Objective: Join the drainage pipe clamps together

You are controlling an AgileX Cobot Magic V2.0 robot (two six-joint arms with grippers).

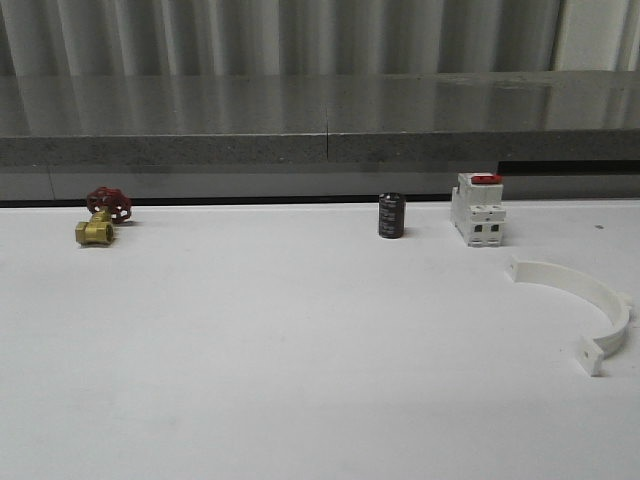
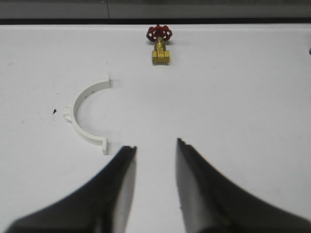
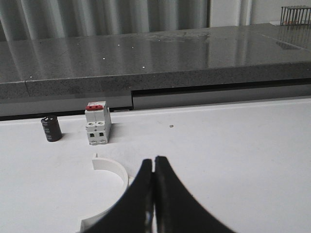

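1. In the front view a white desk (image 1: 250,380) fills the lower part of the frame, with a grey ledge running across the top behind it.
2. One white drainage pipe clamp half (image 1: 590,305) lies flat at the right edge of that frame, its arc bulging to the right and its flat tabs at the upper left and lower end.
3. Just above it, at the desk's far edge, stands a white boxy switch with a red top (image 1: 477,210); to its left stands a small dark cylinder (image 1: 391,216).
4. Far to the left, near the back edge, sits a brass valve with a red handwheel (image 1: 100,217).
5. In the left wrist view a second clamp half (image 2: 83,116) lies on the desk at centre left, its arc bulging left, its open side facing right.
6. The left gripper (image 2: 155,153) has its dark fingers (image 2: 194,174) spread apart over bare desk, just right of and below that clamp half's lower tab, touching nothing.
7. The brass valve appears at the top centre of that view.
8. In the right wrist view the right gripper (image 3: 154,167) has its fingers (image 3: 141,194) pressed together, holding nothing.
9. The first clamp half curves at lower left, partly hidden behind those fingers, with the switch and cylinder beyond it.
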